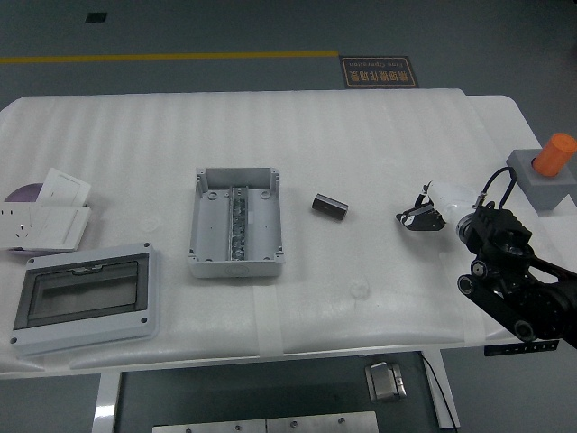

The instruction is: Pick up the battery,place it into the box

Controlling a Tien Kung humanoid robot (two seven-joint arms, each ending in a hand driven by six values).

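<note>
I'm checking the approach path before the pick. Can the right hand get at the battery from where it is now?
Yes. The right hand already has a battery between its fingers; a second one lies apart to its left. The grey box lies on the battery's far left side, out of the way.

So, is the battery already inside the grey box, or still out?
Out. The battery lies on the table, right of the grey box.

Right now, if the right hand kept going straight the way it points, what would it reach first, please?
The right hand points left across the table, so it would most likely meet the second battery first, with the open box beyond it. Height is hard to judge.
</note>
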